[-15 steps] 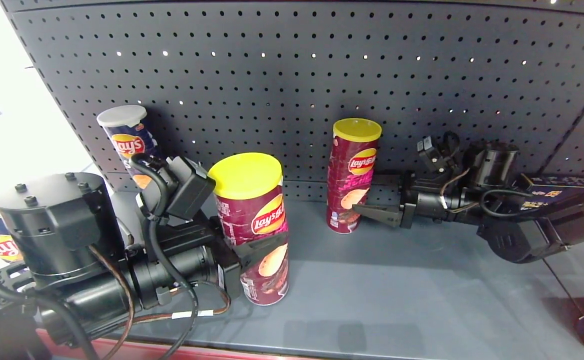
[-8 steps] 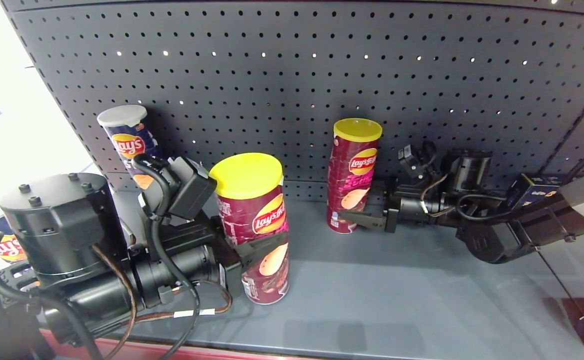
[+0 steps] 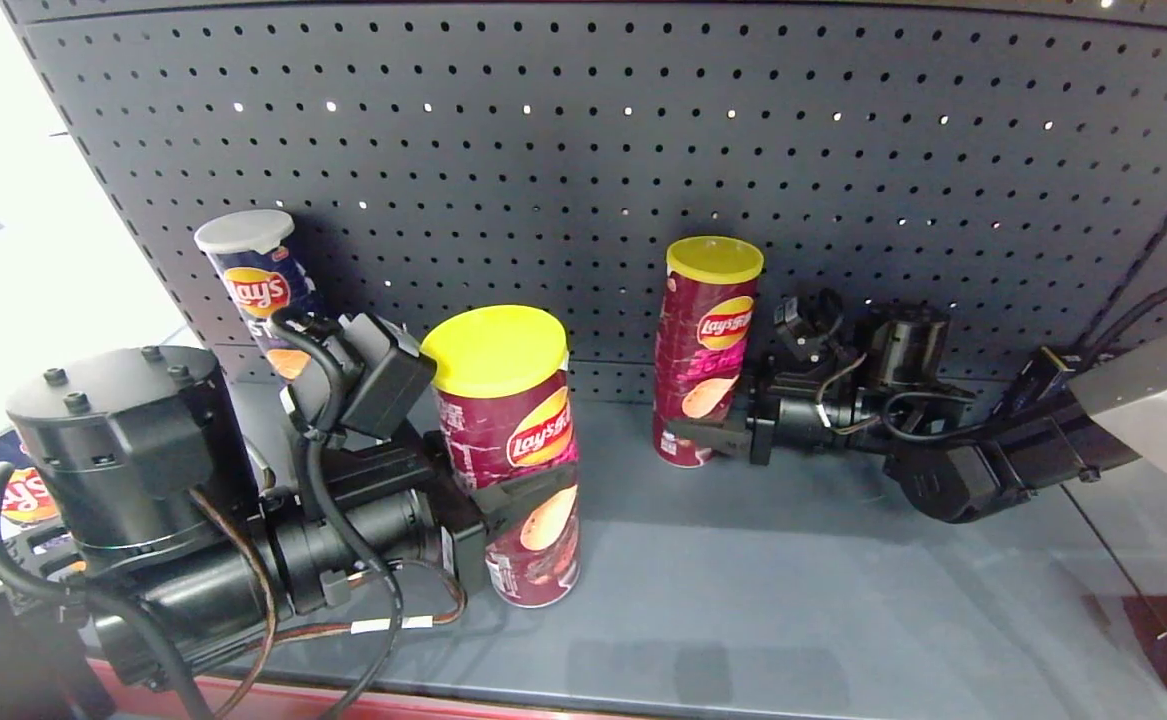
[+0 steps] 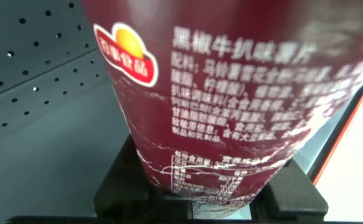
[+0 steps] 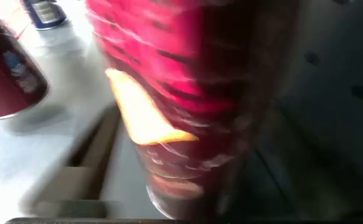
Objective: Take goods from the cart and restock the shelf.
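Head view: my left gripper (image 3: 528, 505) is clamped on the near can (image 3: 503, 420), upright above the shelf (image 3: 793, 590). My right gripper (image 3: 695, 436) sits at the rear can (image 3: 708, 330) base; hold undeterminable. Grasping step; next, close my right gripper without tipping the rear can.

Front can (image 3: 513, 440) held above shelf (image 3: 793, 600), left can (image 3: 248, 280) and right can (image 3: 708, 330) seemingly behind.

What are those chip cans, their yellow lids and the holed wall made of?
Chip cans: probably cardboard under glossy, creased printed wrap. Yellow lids: smooth plastic, seemingly; even, seamless surface. Holed wall: matte painted metal, likely; regular punched holes.
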### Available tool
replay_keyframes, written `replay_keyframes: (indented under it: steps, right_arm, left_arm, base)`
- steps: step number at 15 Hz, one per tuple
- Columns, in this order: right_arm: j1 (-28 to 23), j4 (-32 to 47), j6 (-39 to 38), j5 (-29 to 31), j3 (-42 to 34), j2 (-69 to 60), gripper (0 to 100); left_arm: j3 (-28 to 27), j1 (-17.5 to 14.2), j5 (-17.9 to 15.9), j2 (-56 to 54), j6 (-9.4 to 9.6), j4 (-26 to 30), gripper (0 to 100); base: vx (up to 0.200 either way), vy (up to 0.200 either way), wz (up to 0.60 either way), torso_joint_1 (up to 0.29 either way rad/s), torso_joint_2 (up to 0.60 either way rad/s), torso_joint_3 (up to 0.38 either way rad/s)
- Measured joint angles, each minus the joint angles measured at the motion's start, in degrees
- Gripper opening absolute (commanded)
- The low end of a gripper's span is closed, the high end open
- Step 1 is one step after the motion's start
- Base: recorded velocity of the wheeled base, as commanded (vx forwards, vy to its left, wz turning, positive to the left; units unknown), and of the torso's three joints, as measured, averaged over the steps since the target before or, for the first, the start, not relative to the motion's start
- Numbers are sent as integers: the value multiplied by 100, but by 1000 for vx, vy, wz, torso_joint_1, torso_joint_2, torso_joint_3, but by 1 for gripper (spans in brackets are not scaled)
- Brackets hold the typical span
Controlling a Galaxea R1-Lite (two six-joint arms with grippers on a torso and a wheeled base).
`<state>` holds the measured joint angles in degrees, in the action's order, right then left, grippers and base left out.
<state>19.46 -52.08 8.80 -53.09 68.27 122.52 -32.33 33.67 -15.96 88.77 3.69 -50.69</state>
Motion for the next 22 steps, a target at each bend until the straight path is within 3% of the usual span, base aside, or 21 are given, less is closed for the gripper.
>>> replay_keyframes:
  steps: [11,17,22]
  right_arm:
    - [151,27,0,174,-462,-488,0]
    - [474,-674,11,812,-2221,-1637,0]
    - [1058,-1046,6,1696,-3572,-2572,0]
  left_arm:
    - [2,-112,4,41,0,-38,0]
    - [2,-184,4,32,0,-35,0]
    - [9,-350,9,32,0,-33,0]
  base:
    - [0,0,0,0,0,0]
    - [0,0,0,0,0,0]
    - [0,0,0,0,0,0]
